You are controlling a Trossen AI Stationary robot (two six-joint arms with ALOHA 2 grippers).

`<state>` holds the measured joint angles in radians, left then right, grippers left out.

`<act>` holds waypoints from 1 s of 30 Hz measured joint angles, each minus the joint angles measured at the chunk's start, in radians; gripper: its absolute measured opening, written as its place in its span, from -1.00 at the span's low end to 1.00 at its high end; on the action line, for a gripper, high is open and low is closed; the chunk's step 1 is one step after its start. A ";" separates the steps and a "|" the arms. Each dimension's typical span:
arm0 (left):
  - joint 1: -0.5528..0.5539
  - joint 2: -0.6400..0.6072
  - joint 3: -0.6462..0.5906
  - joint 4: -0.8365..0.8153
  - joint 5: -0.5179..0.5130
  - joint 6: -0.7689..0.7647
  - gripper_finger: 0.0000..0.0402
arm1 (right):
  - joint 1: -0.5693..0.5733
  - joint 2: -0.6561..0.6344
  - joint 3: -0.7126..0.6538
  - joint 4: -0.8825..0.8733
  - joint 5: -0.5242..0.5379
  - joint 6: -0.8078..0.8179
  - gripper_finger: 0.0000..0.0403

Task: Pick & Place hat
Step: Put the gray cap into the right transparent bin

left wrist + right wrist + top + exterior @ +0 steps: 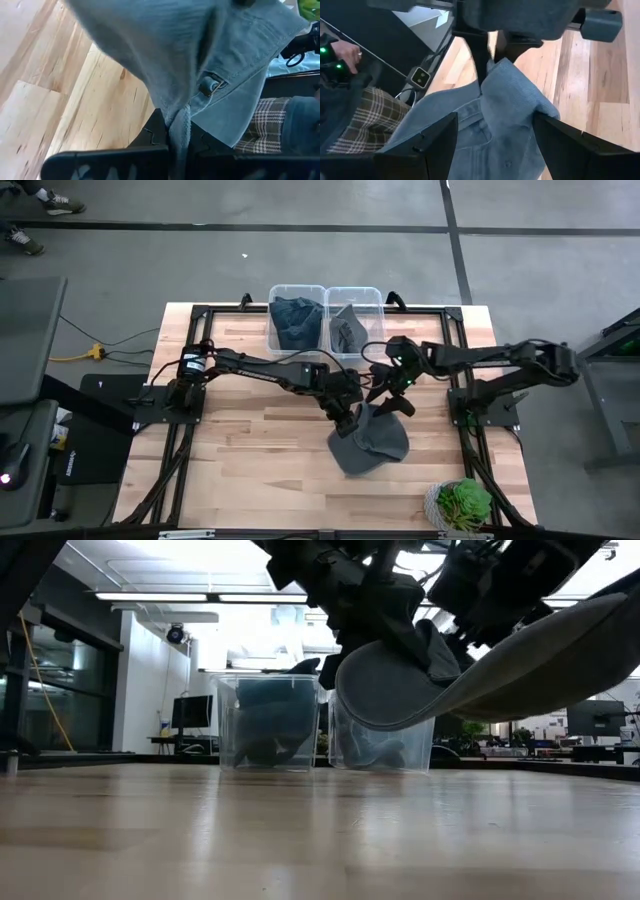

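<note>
A grey-blue cloth hat (372,445) hangs above the middle of the wooden table (250,450). In the low view the hat (480,670) is clear of the tabletop, its brim reaching toward the right. My left gripper (352,418) comes in from the table's left and is shut on the hat's upper edge. My right gripper (392,395) reaches in from the right and is open. In the right wrist view its two fingers stand on either side of the hat (505,125); whether they touch it, I cannot tell. My left gripper pinches a bunched fold of the hat's cloth (179,120) between its two fingers, close to the back strap's metal buckle (210,86). The fingers slant down from the table's left. The hat hangs below and beyond them, lifted clear of the table.
Two clear bins (297,318) (354,320) holding dark clothing stand side by side at the table's far edge. A potted plant (462,502) sits at the near right corner. A person in plaid trousers (360,120) stands beside the table.
</note>
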<state>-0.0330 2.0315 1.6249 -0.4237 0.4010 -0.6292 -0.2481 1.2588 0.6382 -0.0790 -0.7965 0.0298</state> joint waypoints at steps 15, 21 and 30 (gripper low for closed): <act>-0.013 0.000 0.000 -0.073 -0.014 -0.007 -1.00 | -0.049 -0.024 0.083 -0.181 0.125 -0.173 0.25; -0.013 0.000 0.000 -0.070 -0.013 -0.006 -1.00 | -0.027 0.027 0.085 -0.173 0.057 -0.222 0.25; -0.014 0.000 0.000 -0.067 0.002 -0.003 -1.00 | 0.019 0.130 0.095 -0.020 0.023 -0.187 0.25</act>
<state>-0.0467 2.0315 1.6253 -0.4908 0.4026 -0.6323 -0.2296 1.3891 0.7328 -0.0995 -0.7735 -0.1568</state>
